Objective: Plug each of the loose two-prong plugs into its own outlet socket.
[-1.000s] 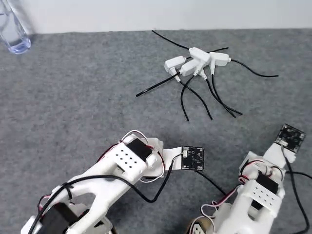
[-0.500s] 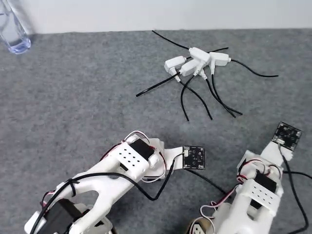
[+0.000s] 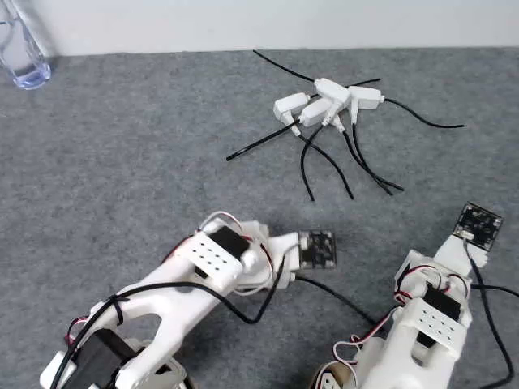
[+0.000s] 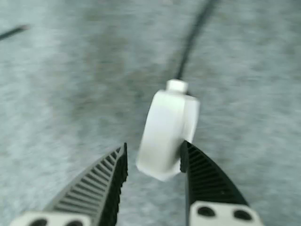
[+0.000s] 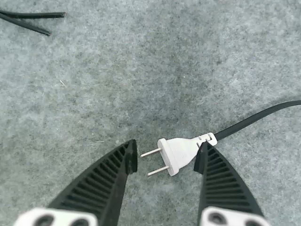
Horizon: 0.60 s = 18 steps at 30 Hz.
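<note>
A white connector body [image 4: 168, 132] on a black cord [image 4: 190, 42] lies on the grey carpet between the fingers of my left gripper [image 4: 154, 147]. The gripper is open; the body touches one finger [image 4: 202, 169] and stands clear of the other. Its prongs or slots are hidden. A white two-prong plug [image 5: 176, 154] with a black cord [image 5: 256, 117] lies flat between the fingers of my open right gripper [image 5: 168, 146], prongs toward one finger, touching neither. In the high view a cluster of white connectors [image 3: 324, 105] with black cords lies at the far middle.
Both arms stand at the near edge, the left arm [image 3: 211, 263] and the right arm [image 3: 434, 312]. A black cord [image 3: 336, 296] runs on the carpet between them. A clear glass [image 3: 20, 49] stands at the far left corner. Two cord ends [image 5: 28, 21] lie farther off.
The left arm's wrist has shifted a little forward and to the left. The right arm's wrist has edged slightly left. The far cluster has not moved.
</note>
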Each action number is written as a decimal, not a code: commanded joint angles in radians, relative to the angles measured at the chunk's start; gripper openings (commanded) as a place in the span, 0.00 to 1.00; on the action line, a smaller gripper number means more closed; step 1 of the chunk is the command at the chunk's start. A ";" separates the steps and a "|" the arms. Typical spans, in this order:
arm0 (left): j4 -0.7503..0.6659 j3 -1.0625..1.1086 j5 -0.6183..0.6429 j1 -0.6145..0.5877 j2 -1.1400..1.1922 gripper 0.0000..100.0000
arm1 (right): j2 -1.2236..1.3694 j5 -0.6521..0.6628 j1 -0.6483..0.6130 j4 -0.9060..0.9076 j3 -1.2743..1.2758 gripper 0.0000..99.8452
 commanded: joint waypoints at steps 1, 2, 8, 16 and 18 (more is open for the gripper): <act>-0.100 -0.013 -0.028 -0.078 -0.002 0.17 | -0.015 0.008 -0.010 -0.015 -0.008 0.19; -0.115 -0.015 -0.028 -0.091 -0.002 0.17 | -0.013 0.008 -0.010 -0.016 -0.008 0.19; -0.106 -0.073 -0.028 -0.109 -0.002 0.17 | -0.012 0.009 -0.036 -0.016 -0.008 0.19; -0.043 -0.038 -0.028 0.058 -0.002 0.17 | -0.010 0.009 -0.036 -0.016 -0.008 0.19; -0.028 -0.042 -0.031 0.095 -0.002 0.17 | -0.008 0.009 -0.033 -0.016 -0.008 0.19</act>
